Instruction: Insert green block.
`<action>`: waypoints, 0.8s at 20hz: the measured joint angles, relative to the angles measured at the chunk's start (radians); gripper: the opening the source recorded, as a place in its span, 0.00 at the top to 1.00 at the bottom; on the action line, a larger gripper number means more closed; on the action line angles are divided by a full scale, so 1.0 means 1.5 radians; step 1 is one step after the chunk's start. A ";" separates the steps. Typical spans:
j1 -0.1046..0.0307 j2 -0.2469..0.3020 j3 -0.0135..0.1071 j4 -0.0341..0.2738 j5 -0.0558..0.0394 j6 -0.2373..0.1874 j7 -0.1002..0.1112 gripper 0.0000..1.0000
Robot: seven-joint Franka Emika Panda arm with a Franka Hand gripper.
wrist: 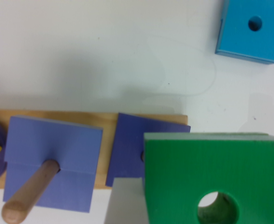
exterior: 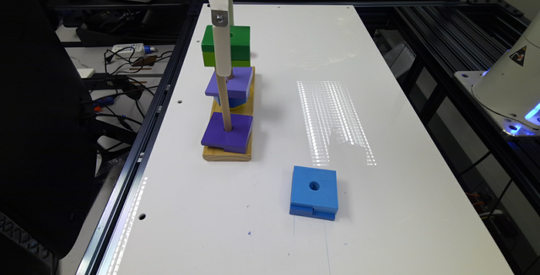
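The green block point(exterior: 238, 44), dark green over lime green with a round centre hole, hangs in the air above the far part of the wooden base point(exterior: 249, 103). My gripper point(exterior: 225, 57) is shut on it, with one white finger point(wrist: 125, 203) pressed flat against its side. In the wrist view the green block point(wrist: 211, 172) is large and close, and something brownish shows through its hole. A bare wooden peg point(exterior: 225, 104) rises from a purple block point(exterior: 228, 135) at the base's near end. A second purple block point(exterior: 232, 82) lies tilted further back, below the green block.
A blue square block point(exterior: 314, 192) with a centre hole lies on the white table point(exterior: 379, 207), towards the exterior view's right of the base. A blue piece point(exterior: 233, 102) sits under the tilted purple block. The table's edge rail point(exterior: 139, 148) runs along the exterior view's left.
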State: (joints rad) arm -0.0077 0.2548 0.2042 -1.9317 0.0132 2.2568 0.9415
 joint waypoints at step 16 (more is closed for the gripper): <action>-0.003 0.025 0.000 0.017 -0.0003 0.011 -0.002 1.00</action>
State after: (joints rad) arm -0.0115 0.2921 0.2044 -1.9059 0.0127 2.2727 0.9386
